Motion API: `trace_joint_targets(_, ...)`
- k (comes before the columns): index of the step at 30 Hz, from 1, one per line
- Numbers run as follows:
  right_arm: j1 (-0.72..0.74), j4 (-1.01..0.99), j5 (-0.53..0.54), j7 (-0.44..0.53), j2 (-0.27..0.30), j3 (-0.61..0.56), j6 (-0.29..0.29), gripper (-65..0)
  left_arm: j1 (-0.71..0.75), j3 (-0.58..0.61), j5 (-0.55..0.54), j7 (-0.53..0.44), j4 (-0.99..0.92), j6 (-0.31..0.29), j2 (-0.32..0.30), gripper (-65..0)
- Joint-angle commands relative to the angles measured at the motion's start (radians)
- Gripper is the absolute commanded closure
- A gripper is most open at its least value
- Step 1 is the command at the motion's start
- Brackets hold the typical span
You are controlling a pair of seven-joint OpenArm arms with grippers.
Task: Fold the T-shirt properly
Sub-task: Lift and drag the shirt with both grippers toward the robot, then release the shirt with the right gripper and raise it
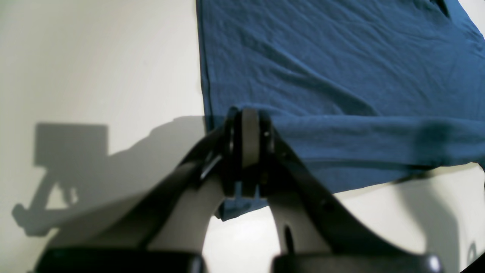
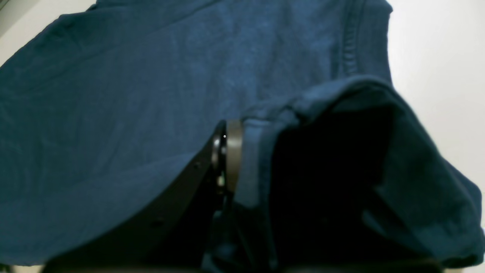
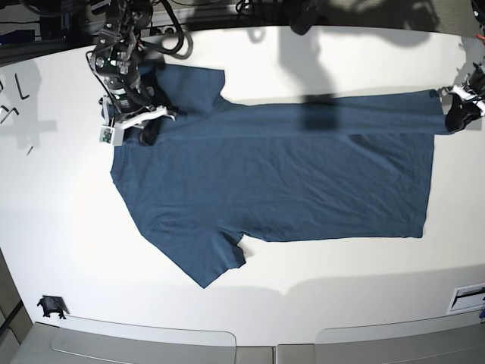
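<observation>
One T-shirt (image 3: 280, 171) is counted, dark blue and the only cloth item on the one white table (image 3: 68, 227). Two short sleeves are seen on it, one at the upper edge (image 3: 189, 87) and one at the lower edge (image 3: 208, 258). Two robot arms are present, each ending in one gripper: the left gripper (image 3: 458, 114) at the base view's right edge and the right gripper (image 3: 144, 125) at its upper left. One small black object (image 3: 51, 305) is found near the table's lower left corner. One white label (image 3: 470, 297) is seen at the lower right edge.
</observation>
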Motion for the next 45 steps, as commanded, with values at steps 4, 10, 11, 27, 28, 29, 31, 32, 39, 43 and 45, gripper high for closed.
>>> trace_joint_targets(4,0.008,0.017,-0.033,0.000,0.003,0.003,0.006,-5.5,-0.002,-0.011,-0.018,-0.023,0.013,-0.004,-0.026,0.0)
trace_joint_targets(10,0.007,0.033,-0.048,-0.035,0.012,0.003,0.006,-34.6,-0.003,-0.055,-0.019,-0.023,0.018,-0.003,-0.082,-20.9)
trace_joint_targets(11,0.005,0.045,-0.048,-0.048,0.016,0.008,0.006,-34.6,-0.003,-0.077,-0.023,-0.023,0.022,-0.003,-0.090,-20.9)
trace_joint_targets(27,-0.259,0.214,0.217,-0.197,0.017,0.257,0.012,-34.5,0.003,-0.280,-0.052,0.011,0.027,-0.003,-0.185,-20.9)
trace_joint_targets(28,-0.284,0.214,0.224,-0.191,0.017,0.267,0.016,-34.5,0.003,-0.280,-0.052,0.015,0.027,-0.003,-0.186,-20.9)
trace_joint_targets(29,-0.306,0.214,0.223,-0.177,0.017,0.270,0.022,-34.5,0.003,-0.280,-0.052,0.016,0.027,-0.003,-0.185,-20.9)
trace_joint_targets(31,-0.338,0.210,0.229,-0.155,0.016,0.269,0.038,-34.5,0.003,-0.280,-0.053,0.015,0.027,-0.003,-0.186,-20.9)
trace_joint_targets(32,-0.344,0.202,0.243,-0.153,0.017,0.265,0.047,-34.5,0.003,-0.280,-0.056,0.015,0.027,-0.003,-0.186,-20.9)
trace_joint_targets(39,-0.341,0.085,0.279,-0.154,0.016,0.183,0.060,-34.5,0.003,-0.280,-0.074,0.018,0.027,-0.004,-0.185,-20.9)
trace_joint_targets(43,-0.344,0.060,0.279,-0.170,0.014,0.129,0.060,-32.3,0.003,-0.280,-0.074,0.018,0.027,-0.004,-0.185,-20.9)
trace_joint_targets(45,-0.344,0.060,0.303,-0.192,0.014,0.113,0.060,-23.8,0.003,-0.280,-0.074,0.019,0.027,-0.004,-0.185,-20.9)
